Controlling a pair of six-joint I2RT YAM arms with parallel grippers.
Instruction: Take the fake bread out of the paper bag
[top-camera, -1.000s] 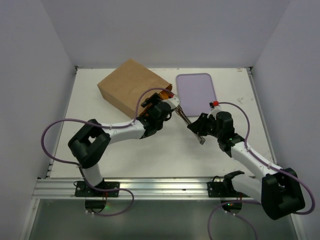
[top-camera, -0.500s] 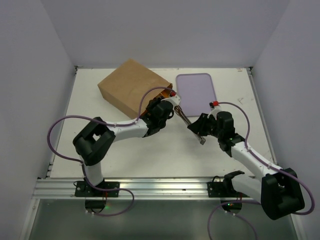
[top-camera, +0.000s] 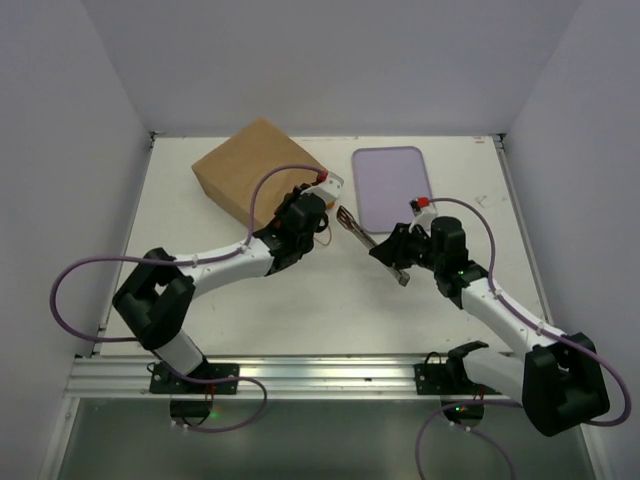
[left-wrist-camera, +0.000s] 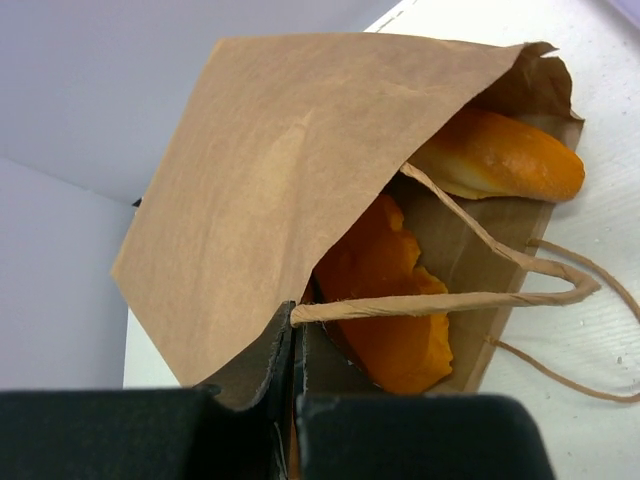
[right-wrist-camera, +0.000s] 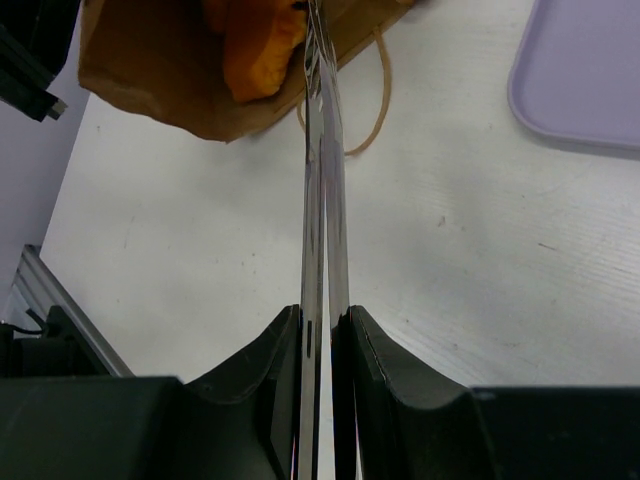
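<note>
The brown paper bag (top-camera: 255, 165) lies at the back left with its mouth facing right. My left gripper (top-camera: 320, 192) is shut on the bag's upper cord handle (left-wrist-camera: 440, 300) and holds the top flap (left-wrist-camera: 270, 180) up. Inside show orange fake bread pieces: a loaf (left-wrist-camera: 500, 155) deep in the mouth and a nearer piece (left-wrist-camera: 395, 320). My right gripper (top-camera: 388, 252) is shut on long metal tongs (top-camera: 355, 225). The tongs (right-wrist-camera: 322, 180) are pressed together, and their tips reach the bag mouth by the orange bread (right-wrist-camera: 255, 45).
A lavender tray (top-camera: 392, 185) lies right of the bag, beyond the tongs. The lower cord handle (left-wrist-camera: 570, 370) trails loose on the white table. Walls close in the table on three sides.
My left gripper went from open to shut on the bag's handle and drew back to the left, lifting the flap. The bag shifted slightly left. The right arm edged left with the tongs.
</note>
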